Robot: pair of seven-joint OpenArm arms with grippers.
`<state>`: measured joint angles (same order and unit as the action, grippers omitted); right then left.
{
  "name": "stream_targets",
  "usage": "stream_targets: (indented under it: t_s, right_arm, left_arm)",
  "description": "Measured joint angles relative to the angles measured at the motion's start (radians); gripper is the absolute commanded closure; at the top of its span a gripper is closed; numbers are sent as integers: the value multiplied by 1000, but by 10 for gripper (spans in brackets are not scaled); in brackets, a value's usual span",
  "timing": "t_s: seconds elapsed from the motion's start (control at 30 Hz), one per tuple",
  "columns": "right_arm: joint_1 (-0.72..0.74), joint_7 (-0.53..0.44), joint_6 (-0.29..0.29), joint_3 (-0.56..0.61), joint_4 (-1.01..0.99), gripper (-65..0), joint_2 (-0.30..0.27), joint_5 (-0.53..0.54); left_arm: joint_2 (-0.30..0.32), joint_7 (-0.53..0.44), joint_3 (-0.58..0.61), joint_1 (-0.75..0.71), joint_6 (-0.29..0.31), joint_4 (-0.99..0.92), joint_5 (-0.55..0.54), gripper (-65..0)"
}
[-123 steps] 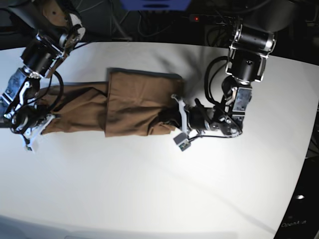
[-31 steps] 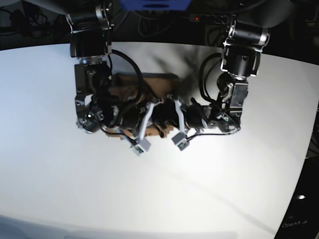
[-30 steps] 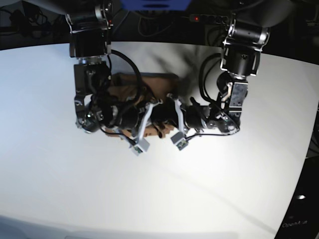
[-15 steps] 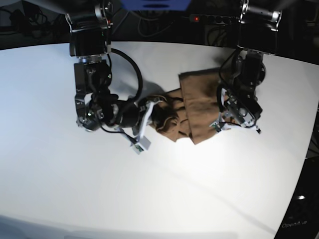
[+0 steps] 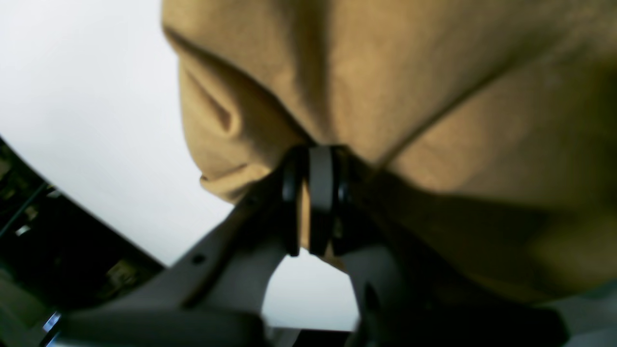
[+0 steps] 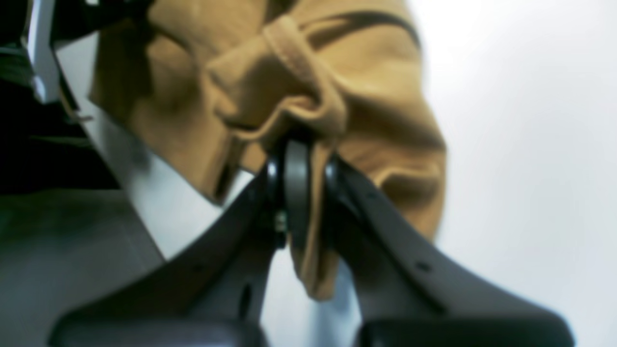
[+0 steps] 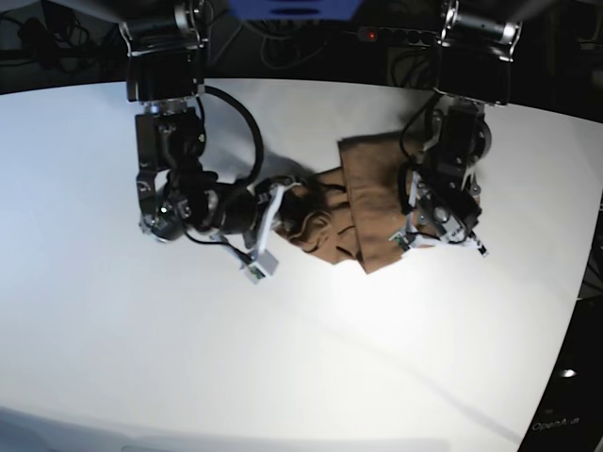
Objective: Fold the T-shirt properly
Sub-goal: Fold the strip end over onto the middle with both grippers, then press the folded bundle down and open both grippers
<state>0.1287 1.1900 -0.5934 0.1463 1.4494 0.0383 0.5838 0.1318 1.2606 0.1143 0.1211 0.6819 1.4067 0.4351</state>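
Observation:
The brown T-shirt (image 7: 369, 200) lies bunched and partly folded on the white table (image 7: 283, 358), between my two arms. My left gripper (image 7: 412, 226), on the right of the base view, is shut on the T-shirt's right edge. The left wrist view shows its fingers (image 5: 315, 166) pinching a fold of tan cloth (image 5: 385, 72). My right gripper (image 7: 288, 209) is shut on the crumpled left end. In the right wrist view its fingers (image 6: 303, 161) clamp a rolled hem of the T-shirt (image 6: 376, 96), and a strip of cloth hangs down between them.
Dark cables and equipment (image 7: 311, 38) run along the table's far edge. The table's curved right edge (image 7: 579, 311) borders a dark floor. White tabletop stretches in front of the arms.
Within the last second my left gripper swung right from the middle, dragging the T-shirt with it. The right gripper kept its hold and shifted toward the middle. Both stayed shut.

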Motion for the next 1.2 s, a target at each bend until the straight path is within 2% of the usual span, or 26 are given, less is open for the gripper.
stream_targets:
  t_s: [0.1, 0.23, 0.37, 0.5, 0.57, 0.67, 0.73, 0.8, 0.87, 1.0, 1.07, 1.2]
  right_arm:
    - [-2, 2, -1, 0, 28, -10, -34, 2]
    - [-1, 9, 0, -5, 50, -9, -63, 3]
    - [2, 6, 0, -6, 66, -9, -117, 3]
    - [-2, 7, 0, -17, 65, -9, -175, 4]
    - [-1, 7, 0, -57, 66, -9, -189, 2]
    - [-1, 12, -1, -89, 65, -9, -241, 3]
    - [-1, 14, -8, -98, 66, -7, -283, 0]
    - [1, 18, -34, -98, 65, -7, -314, 0]
    - [2, 14, -34, -98, 66, -7, -336, 0]
    - [0, 13, -34, -98, 66, -7, -354, 0]
    - [0, 13, -34, -98, 66, -7, -356, 1]
    - [0, 13, -34, -98, 66, -7, -357, 0]
  left_arm:
    - [-36, -29, 6, 18, -10, -61, 66, -41]
    - [-61, -29, 86, 57, -26, -147, 132, -41]
    - [-116, -58, 124, 79, -47, -215, 236, -41]
    - [-173, -61, 128, 125, -48, -270, 236, -41]
    - [-212, -98, 132, 143, -48, -288, 234, -41]
    - [-254, -125, 137, 161, -51, -295, 169, -41]
    - [-260, -183, 151, 174, -51, -297, 87, -41]
    - [-269, -231, 175, 178, -51, -300, 37, -41]
    - [-280, -259, 203, 177, -50, -300, -7, -41]
    - [-283, -268, 237, 175, -47, -300, -26, -41]
    - [-279, -276, 241, 164, -46, -274, -84, -41]
    - [-280, -278, 250, 121, -5, -198, -171, -41]
